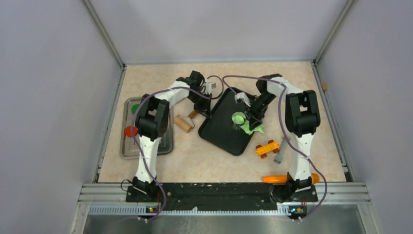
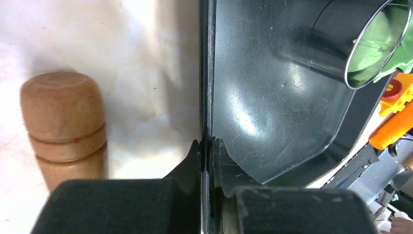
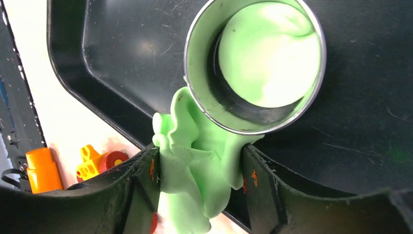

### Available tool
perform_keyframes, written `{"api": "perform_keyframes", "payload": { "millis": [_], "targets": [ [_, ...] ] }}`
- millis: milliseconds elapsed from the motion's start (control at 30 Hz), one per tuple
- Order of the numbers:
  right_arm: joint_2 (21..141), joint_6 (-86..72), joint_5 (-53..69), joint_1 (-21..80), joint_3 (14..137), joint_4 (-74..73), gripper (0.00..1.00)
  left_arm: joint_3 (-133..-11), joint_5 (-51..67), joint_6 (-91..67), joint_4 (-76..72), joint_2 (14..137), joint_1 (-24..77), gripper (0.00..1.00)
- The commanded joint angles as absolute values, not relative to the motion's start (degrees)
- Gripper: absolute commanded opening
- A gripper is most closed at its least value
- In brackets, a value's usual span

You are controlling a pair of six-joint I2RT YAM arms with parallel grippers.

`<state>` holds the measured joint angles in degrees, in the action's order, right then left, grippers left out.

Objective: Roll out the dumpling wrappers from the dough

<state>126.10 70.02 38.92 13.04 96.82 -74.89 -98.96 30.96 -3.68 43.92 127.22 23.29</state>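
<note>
Lime-green dough [image 3: 192,165], a ragged scrap, fills the gap of my right gripper [image 3: 199,151] at the lower centre of the right wrist view. The jaws are closing on it, and it touches both inner faces. Its upper end lies against the outer wall of the cutter [image 3: 204,92], a steel ring standing on the tray [image 3: 122,58]. Its lower end reaches past the tray's rim toward the bottom of the frame. Inside the ring sits the wrapper [image 3: 270,53], a smooth pale green round that nearly fills it, with a dark crescent showing at its lower left. A yellow and red toy car [image 3: 97,163] lies off the tray at the lower left.

Left wrist view: my left gripper [image 2: 208,148], at the lower centre, is closed on the tray's upright rim, one jaw outside it and one inside. A wooden pin [image 2: 63,122] lies on the table at the left, apart from the tray. The cutter shows in the upper right corner, green within it.

Top view: the black tray lies tilted at the centre, with my left gripper at its upper left edge and my right gripper at its right side over the ring and scrap. A metal pan [image 1: 127,146] with a red disc [image 1: 130,130] lies at the left.
</note>
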Motion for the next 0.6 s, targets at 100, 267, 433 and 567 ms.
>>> {"api": "perform_keyframes", "payload": {
  "millis": [100, 267, 433, 567],
  "targets": [
    [114.7, 61.4, 33.9, 16.3, 83.4, -60.7, 0.49, -100.5, 34.9, -3.9, 43.2, 128.0, 25.1, 0.11],
    [112.6, 56.0, 36.0, 16.9, 82.8, -59.6, 0.38, -101.5, 34.1, -4.5, 43.4, 129.5, 25.8, 0.06],
    [109.5, 53.4, 38.7, 18.8, 81.2, -62.5, 0.33, -100.5, 32.0, -7.0, 42.5, 129.3, 25.8, 0.00],
    [105.2, 51.1, 41.0, 22.6, 78.0, -63.1, 0.32, -100.6, 31.7, -9.1, 41.3, 129.0, 25.8, 0.00]
  ]
}}
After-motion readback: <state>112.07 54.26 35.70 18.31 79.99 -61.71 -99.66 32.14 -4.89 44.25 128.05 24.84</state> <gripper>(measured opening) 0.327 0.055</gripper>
